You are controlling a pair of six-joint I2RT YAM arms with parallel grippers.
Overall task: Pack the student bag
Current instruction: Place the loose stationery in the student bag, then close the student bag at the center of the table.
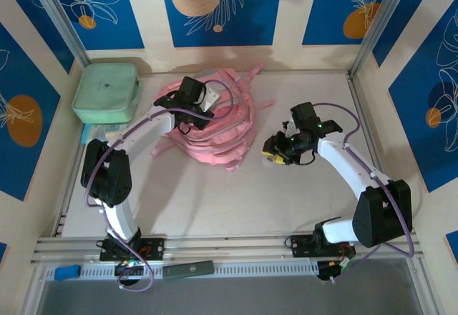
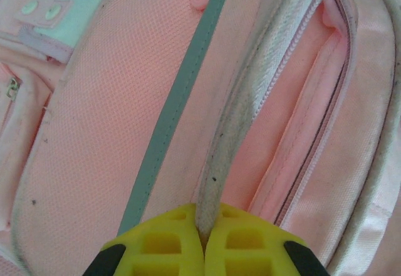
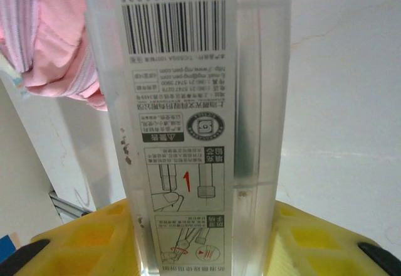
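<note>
Pinching the student bag [image 2: 106, 138] rim is left end effector [image 2: 204, 235] (right end effector [image 3: 203, 241] clamps clear box [image 3: 188, 100])

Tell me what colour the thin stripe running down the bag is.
Muted teal stripe on the pink bag, clearest in the left wrist view.

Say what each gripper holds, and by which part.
The left gripper pinches the student bag by its zipper edge; the right gripper clamps a clear labelled box by its sides.

Bright, even light casts faint shadows on the worktop [image 1: 215, 200]; the student bag [image 2: 113, 132] shows crisp weave close up, softer at edges.
</note>
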